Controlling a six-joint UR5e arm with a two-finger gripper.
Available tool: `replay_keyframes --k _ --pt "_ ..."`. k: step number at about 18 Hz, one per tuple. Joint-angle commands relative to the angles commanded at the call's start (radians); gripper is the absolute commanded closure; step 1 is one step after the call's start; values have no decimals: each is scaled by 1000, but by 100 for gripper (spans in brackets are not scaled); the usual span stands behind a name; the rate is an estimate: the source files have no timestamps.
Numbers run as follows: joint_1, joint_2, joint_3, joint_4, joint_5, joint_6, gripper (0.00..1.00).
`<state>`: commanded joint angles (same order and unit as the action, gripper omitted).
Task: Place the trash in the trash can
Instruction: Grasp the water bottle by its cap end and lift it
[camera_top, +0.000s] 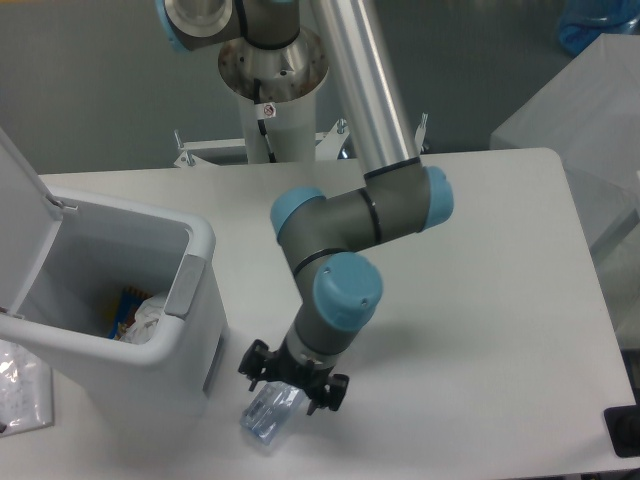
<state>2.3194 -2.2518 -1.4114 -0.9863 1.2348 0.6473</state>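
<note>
The crushed clear bluish bottle (263, 417) lies on the white table (480, 300) just in front of the trash can (190, 330), a boxy white bin with its flip lid (15, 200) raised. My gripper (293, 381) is down over the bottle's upper end. It is open, with one finger on each side, and it hides that end of the bottle. Inside the bin, a crumpled pale wrapper (149, 312) lies next to a blue and orange packet (125, 305).
A clear plastic sheet with print (18, 385) lies at the left edge beside the bin. The arm's base column (272, 110) stands at the back of the table. A pale covered block (590, 120) rises at the right, and a dark object (625, 430) sits at the lower right corner.
</note>
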Motion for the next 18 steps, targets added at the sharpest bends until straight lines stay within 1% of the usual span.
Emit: replay_keyframes --k 2,5,8,9,12,13,15,16,18 --pt "0 -23 12 5 6 0 0" --pt "-14 -45 14 3 66 0 0" --pt "-15 -48 15 2 75 0 0" --pt "-15 -48 17 3 77 0 3" --pt "-15 -46 23 6 74 -2 37" --pt "-15 -43 23 8 74 -2 47" --pt "-15 -39 25 9 72 -2 73" --pt "-15 -37 25 11 71 -2 77" --pt "-15 -22 37 12 69 -2 79"
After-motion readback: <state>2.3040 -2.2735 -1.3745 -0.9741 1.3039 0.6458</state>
